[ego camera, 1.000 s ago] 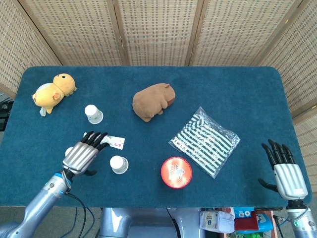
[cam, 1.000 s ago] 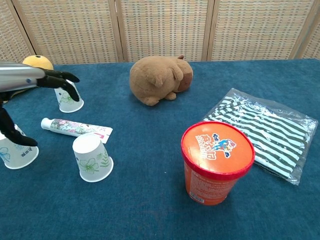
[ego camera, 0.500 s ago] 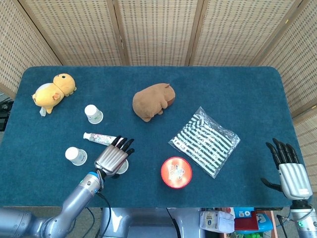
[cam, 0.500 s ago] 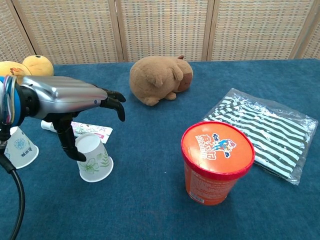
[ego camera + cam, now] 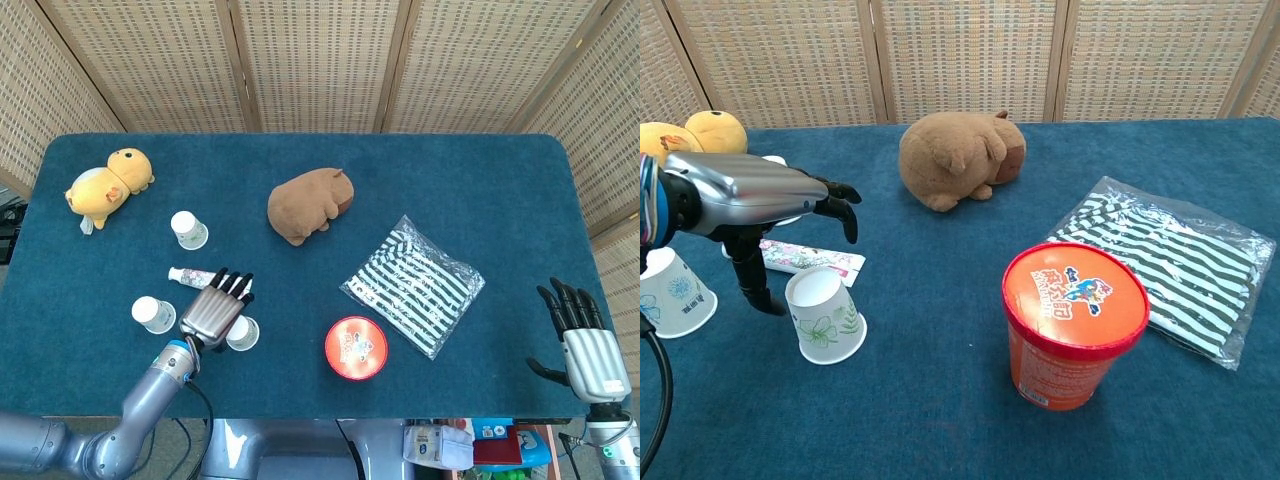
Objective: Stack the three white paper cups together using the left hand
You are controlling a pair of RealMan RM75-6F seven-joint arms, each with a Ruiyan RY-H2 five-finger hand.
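Observation:
Three white paper cups with a floral print stand mouth down on the blue table (image 5: pixel 480 180). One cup (image 5: pixel 188 229) is at the back left, one (image 5: pixel 152 313) at the front left, and one (image 5: pixel 241 333) (image 5: pixel 825 315) near the front middle. My left hand (image 5: pixel 213 310) (image 5: pixel 760 195) hovers between the two front cups, just left of the middle one, with its fingers apart and holding nothing. Its thumb points down beside that cup. The front-left cup (image 5: pixel 670 292) stands clear of the hand. My right hand (image 5: pixel 575 335) rests open at the table's front right edge.
A toothpaste tube (image 5: pixel 195 276) (image 5: pixel 810 260) lies just behind my left hand. An orange-lidded tub (image 5: pixel 356 348) (image 5: pixel 1075 335) stands right of the middle cup. A brown plush (image 5: pixel 308 205), a yellow plush (image 5: pixel 108 185) and a striped bag (image 5: pixel 412 285) lie further off.
My left hand swung right from the front-left cup to over the middle cup, then drew back a little to the left, uncovering that cup. The right hand stayed almost still.

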